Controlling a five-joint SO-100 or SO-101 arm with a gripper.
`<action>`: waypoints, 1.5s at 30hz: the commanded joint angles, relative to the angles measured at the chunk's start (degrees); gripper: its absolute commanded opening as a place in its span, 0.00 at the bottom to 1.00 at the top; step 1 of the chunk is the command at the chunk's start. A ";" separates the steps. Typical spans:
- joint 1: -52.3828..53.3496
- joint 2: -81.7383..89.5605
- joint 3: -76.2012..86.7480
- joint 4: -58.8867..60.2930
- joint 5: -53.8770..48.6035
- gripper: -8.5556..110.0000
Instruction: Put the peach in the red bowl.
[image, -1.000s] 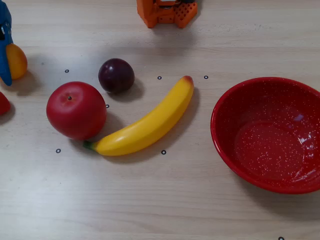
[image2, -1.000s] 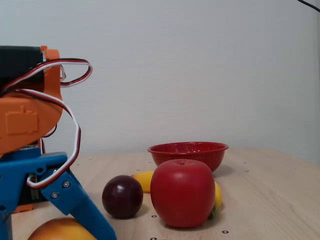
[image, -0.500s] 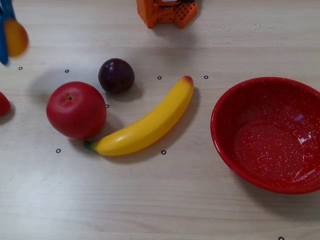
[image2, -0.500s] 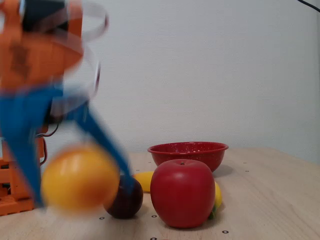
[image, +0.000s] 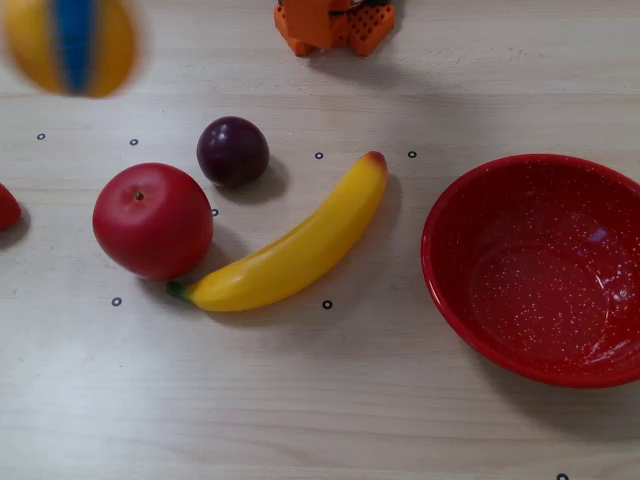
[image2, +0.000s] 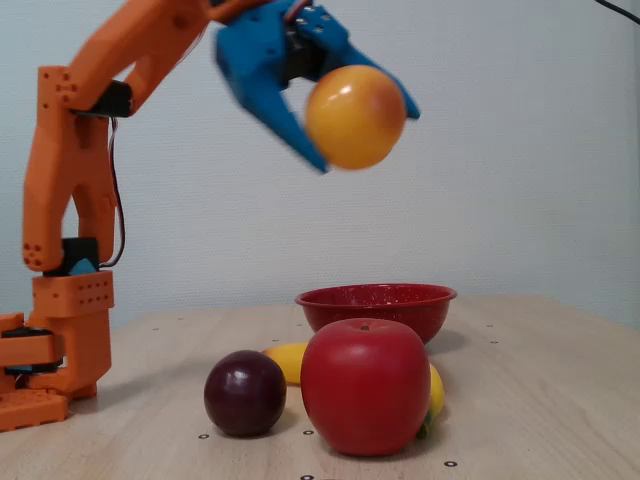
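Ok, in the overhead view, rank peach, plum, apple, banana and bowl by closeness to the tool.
1. Peach, gripped in the tool, top left.
2. Plum and apple, left of centre: too close to call.
3. Banana, centre.
4. Bowl, far right.

Raised arm (image2: 90, 130), jaws clamped

I can read no text, label, brand or number in either of my views. The only signs are small black ring marks (image: 326, 304) printed on the surface (image: 300, 400), scattered well below the raised claw (image2: 345, 125).
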 joint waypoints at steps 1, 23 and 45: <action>11.34 6.50 -7.47 3.52 -9.05 0.07; 43.95 -21.80 -15.03 -6.15 -29.71 0.08; 47.90 -22.59 -14.77 -8.17 -34.19 0.40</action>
